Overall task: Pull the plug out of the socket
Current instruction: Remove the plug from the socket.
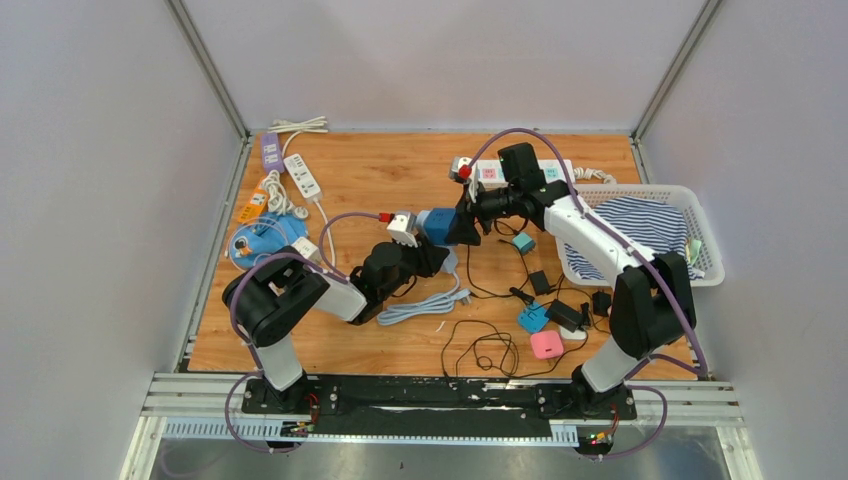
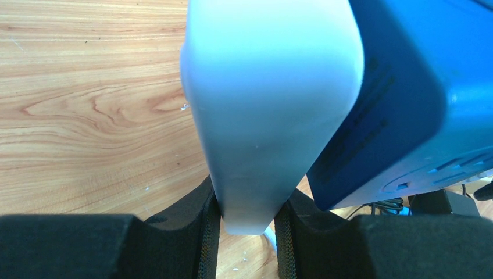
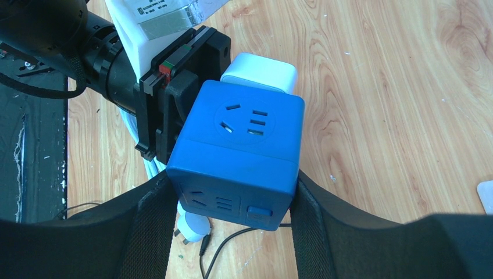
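The socket is a blue cube, held up over the table with my right gripper shut on its two sides. Seen from above, the cube hangs at the table's middle between both arms. The plug is a white rounded block lying against the cube's far face; no gap shows between them. My left gripper is shut on the narrow end of the plug, its black pads pressed to both sides, with the socket right beside it. The plug's pins are hidden.
A white basket with striped cloth stands at the right. Power strips lie at the back left and another behind the right arm. Loose chargers, a pink one, a teal one, black cables and a pale blue cord lie under the grippers.
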`<state>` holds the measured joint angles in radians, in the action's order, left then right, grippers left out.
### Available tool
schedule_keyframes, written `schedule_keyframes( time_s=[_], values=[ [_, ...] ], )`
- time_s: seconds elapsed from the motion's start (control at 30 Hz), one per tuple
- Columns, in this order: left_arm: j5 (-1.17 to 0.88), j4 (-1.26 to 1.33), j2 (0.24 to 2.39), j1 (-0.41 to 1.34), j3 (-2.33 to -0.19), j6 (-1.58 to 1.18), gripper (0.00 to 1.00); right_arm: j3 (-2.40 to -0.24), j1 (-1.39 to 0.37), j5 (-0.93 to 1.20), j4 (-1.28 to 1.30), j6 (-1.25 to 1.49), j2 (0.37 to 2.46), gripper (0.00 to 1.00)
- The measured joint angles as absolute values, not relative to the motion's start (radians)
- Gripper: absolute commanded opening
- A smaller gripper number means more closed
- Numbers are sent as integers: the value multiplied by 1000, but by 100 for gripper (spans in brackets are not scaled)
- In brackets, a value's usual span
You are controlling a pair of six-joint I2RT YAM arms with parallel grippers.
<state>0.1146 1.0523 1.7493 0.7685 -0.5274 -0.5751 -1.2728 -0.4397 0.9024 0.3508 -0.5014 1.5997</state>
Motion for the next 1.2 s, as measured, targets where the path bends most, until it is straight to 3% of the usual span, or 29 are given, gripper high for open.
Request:
schedule_keyframes(
  time_s=[0.63, 0.9, 1.2],
  values=[
    [139, 1060, 1761, 767, -527, -610, 0, -1302, -481, 809, 357, -463, 1611, 0],
    [-69, 1313, 1912, 694, -522, -662, 0, -1241, -477, 793, 253, -406, 1598, 0],
    [-145, 1377, 1929, 667, -496, -674, 0, -1215, -496, 734, 199, -302, 1586, 0]
  ],
)
